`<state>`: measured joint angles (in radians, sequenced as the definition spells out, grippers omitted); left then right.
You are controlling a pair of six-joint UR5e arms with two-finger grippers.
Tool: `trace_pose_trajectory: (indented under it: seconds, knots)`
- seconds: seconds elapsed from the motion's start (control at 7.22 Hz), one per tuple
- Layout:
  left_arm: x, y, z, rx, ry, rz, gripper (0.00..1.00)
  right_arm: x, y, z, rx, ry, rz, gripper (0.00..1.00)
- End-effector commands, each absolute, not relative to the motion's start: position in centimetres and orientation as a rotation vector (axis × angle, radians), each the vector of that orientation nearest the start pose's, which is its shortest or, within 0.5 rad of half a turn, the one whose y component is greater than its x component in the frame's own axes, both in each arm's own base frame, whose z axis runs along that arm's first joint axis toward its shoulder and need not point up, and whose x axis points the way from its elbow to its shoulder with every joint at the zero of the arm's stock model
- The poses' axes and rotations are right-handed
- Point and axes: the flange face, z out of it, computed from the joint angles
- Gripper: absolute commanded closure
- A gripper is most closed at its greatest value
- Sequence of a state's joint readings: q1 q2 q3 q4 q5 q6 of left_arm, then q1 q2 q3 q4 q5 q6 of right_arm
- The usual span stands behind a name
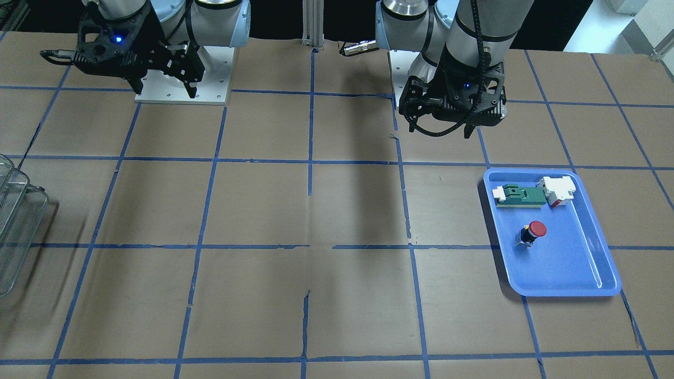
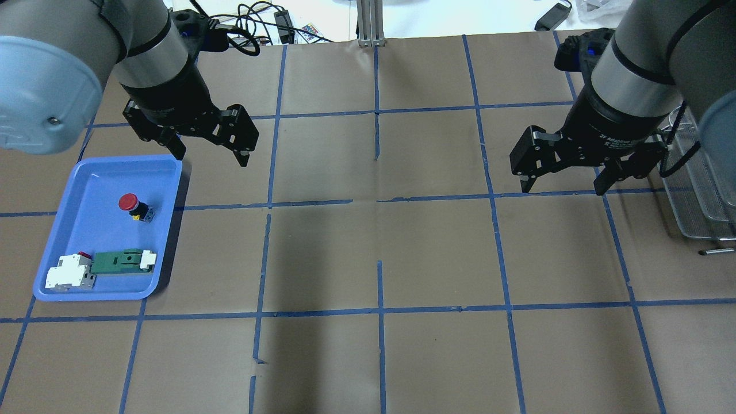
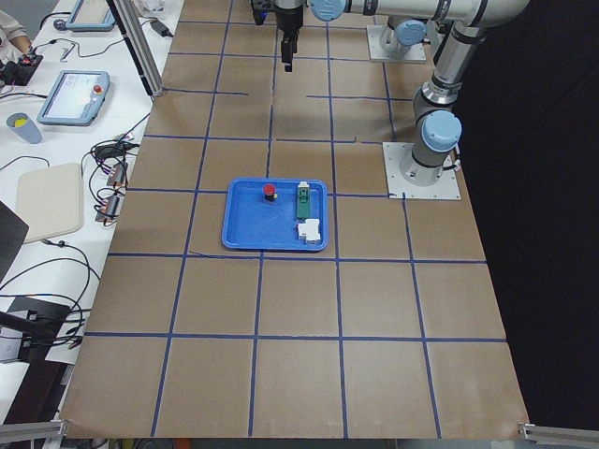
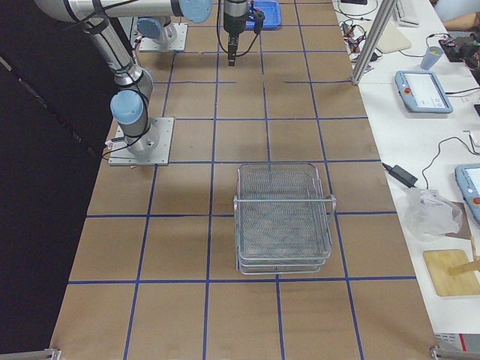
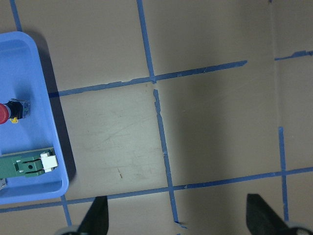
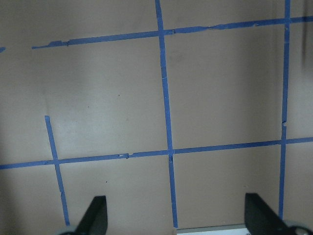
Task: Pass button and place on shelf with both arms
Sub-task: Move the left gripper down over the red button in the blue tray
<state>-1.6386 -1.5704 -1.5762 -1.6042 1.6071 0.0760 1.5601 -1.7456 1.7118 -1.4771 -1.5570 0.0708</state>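
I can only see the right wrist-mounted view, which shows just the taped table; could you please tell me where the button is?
Observer: The button is in the blue tray on the robot's left side, ungrasped.
Operator: Thank you; is the left gripper near it?
Observer: The left gripper hangs open and empty beside the tray, not over the button.
Operator: And where is the shelf, please?
Observer: The shelf stands near the end of the table on the robot's right.
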Motion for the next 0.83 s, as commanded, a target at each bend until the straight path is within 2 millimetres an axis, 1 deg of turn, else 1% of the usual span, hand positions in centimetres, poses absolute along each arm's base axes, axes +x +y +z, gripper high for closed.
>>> trace_pose_trajectory:
  seconds: [0.0, 0.14, 0.28, 0.55, 0.69]
  knots:
    - [-15.9, -47.9, 48.1, 0.215, 3.097, 0.060, 0.00, 13.0, -41.3, 48.9, 0.128, 3.127, 0.094, 0.00]
    - [-15.4, -48.1, 48.0, 0.201, 3.100, 0.063, 0.00, 13.0, -41.3, 48.9, 0.128, 3.127, 0.094, 0.00]
    - [-13.9, -48.6, 48.0, 0.227, 3.101, 0.069, 0.00, 13.0, -41.3, 48.9, 0.128, 3.127, 0.094, 0.00]
    - [-7.2, -50.4, 46.5, 0.225, 3.116, 0.121, 0.00, 13.0, -41.3, 48.9, 0.128, 3.127, 0.097, 0.00]
    - [-4.0, -51.8, 44.5, 0.200, 3.120, 0.179, 0.00, 13.0, -41.3, 48.9, 0.128, 3.126, 0.097, 0.00]
